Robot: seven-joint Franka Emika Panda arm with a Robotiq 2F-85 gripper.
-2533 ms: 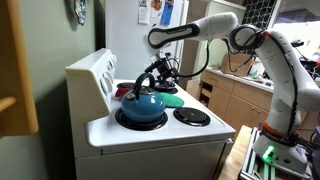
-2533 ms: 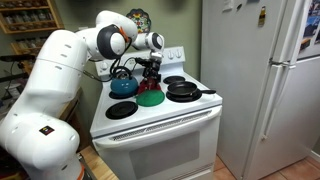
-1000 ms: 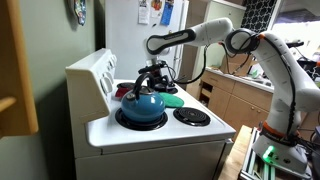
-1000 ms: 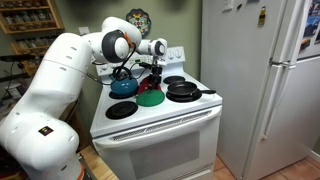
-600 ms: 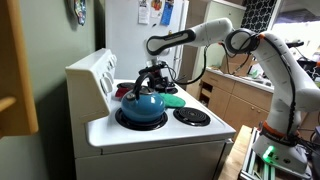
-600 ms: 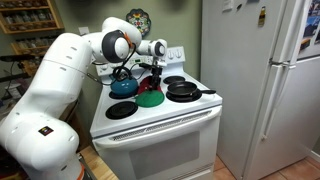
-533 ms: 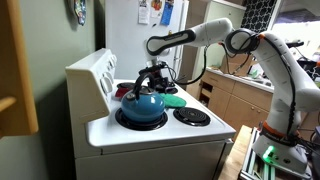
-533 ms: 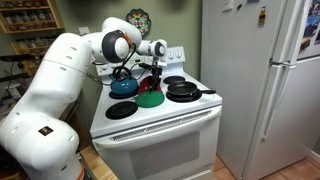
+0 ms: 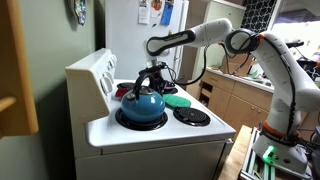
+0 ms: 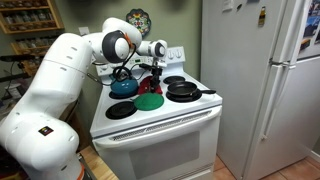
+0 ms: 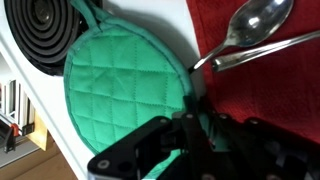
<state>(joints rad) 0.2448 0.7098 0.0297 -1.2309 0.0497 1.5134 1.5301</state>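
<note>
A round green quilted pot holder (image 11: 125, 90) lies on the white stove top, beside a red cloth (image 11: 275, 95) with a metal spoon (image 11: 255, 22) on it. My gripper (image 11: 198, 118) points down at the seam between the two, and its fingers are pinched together on the pot holder's edge. In both exterior views the gripper (image 9: 160, 85) (image 10: 152, 88) hangs low over the middle of the stove, just beside the blue kettle (image 9: 143, 103) (image 10: 123, 86). The pot holder (image 9: 176, 100) (image 10: 148, 101) shows below it.
A black coil burner (image 11: 45, 35) sits next to the pot holder. A black frying pan (image 10: 183, 91) rests on a burner of the stove (image 10: 160, 128). The control panel rises behind, a refrigerator (image 10: 265, 80) stands alongside, and kitchen cabinets (image 9: 235, 95) lie beyond.
The fingers have closed from wide apart to pinched together. The arm has moved down and sideways over the stove, and the pot holder has shifted slightly.
</note>
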